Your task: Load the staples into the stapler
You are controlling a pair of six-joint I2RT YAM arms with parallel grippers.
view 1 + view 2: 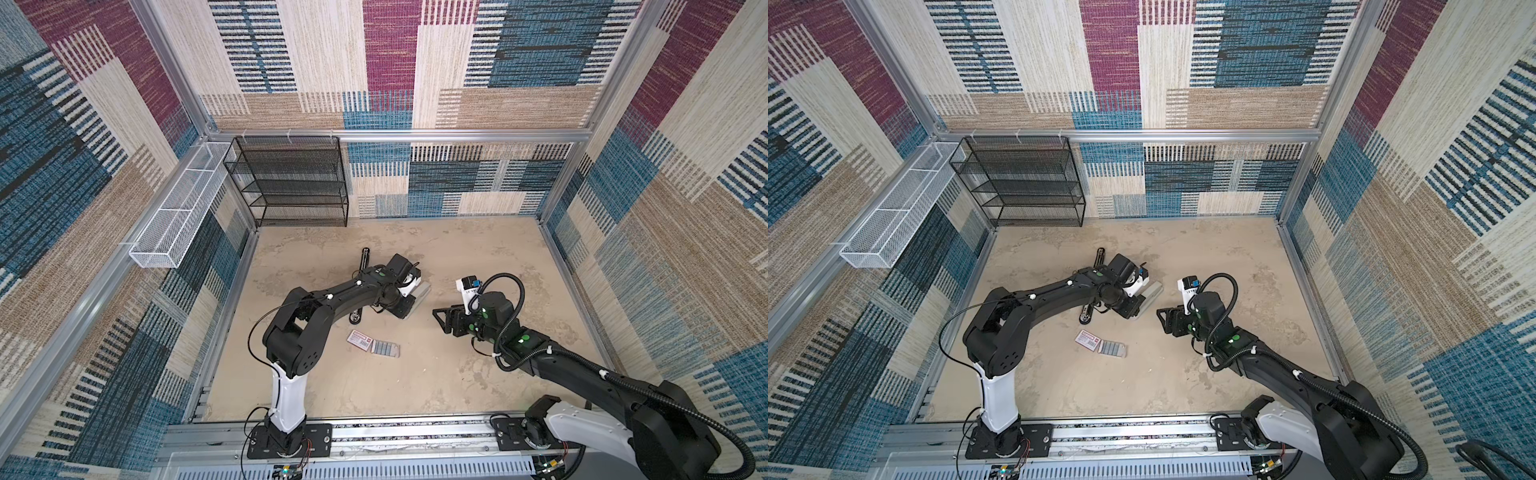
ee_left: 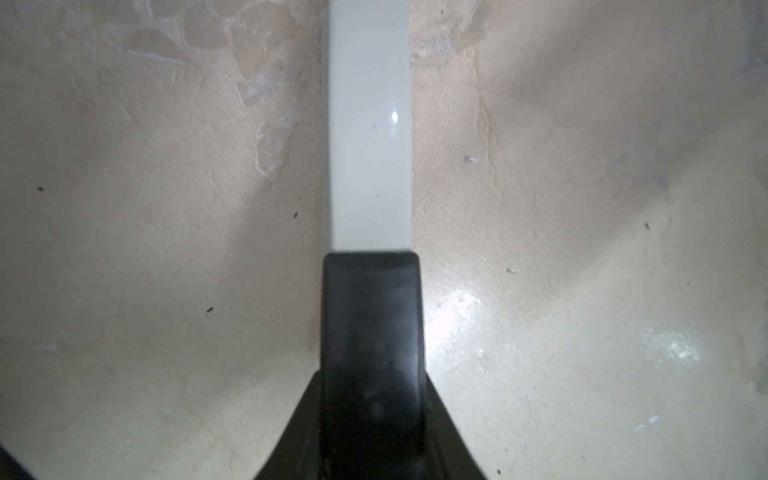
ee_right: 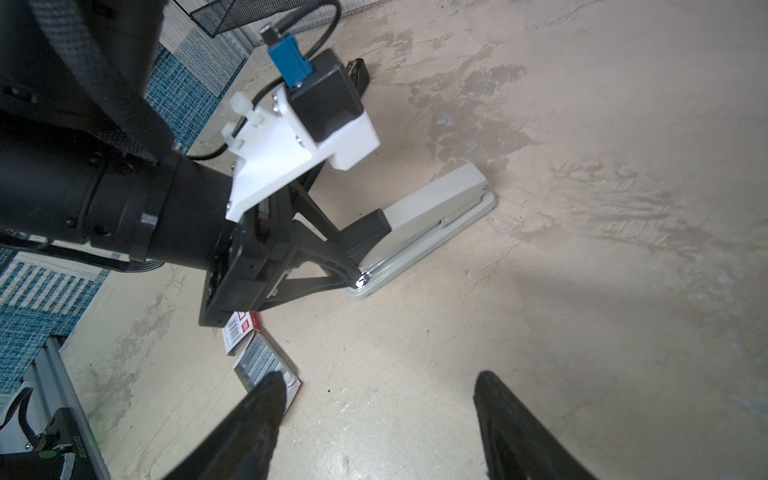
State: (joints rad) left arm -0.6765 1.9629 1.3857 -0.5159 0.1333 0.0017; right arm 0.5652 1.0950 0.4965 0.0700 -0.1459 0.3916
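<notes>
Clamping the stapler (image 3: 436, 203), apparently, is the left pincer (image 3: 365, 245).

FREE: bare bench (image 1: 490, 253) at upper centre and upper right of both top views; clear gap between stapler (image 1: 422, 296) and right end effector (image 1: 439, 318), whose jaws are spread on nothing | BLOCKED: frame centre, left arm (image 1: 332, 297) and left end effector (image 3: 358, 253) clamped on the stapler; lower centre, staples (image 1: 385, 348) in their tray beside box (image 1: 359, 339); upper left, black mesh shelf (image 1: 291, 183) and white basket (image 1: 174, 220).
</notes>
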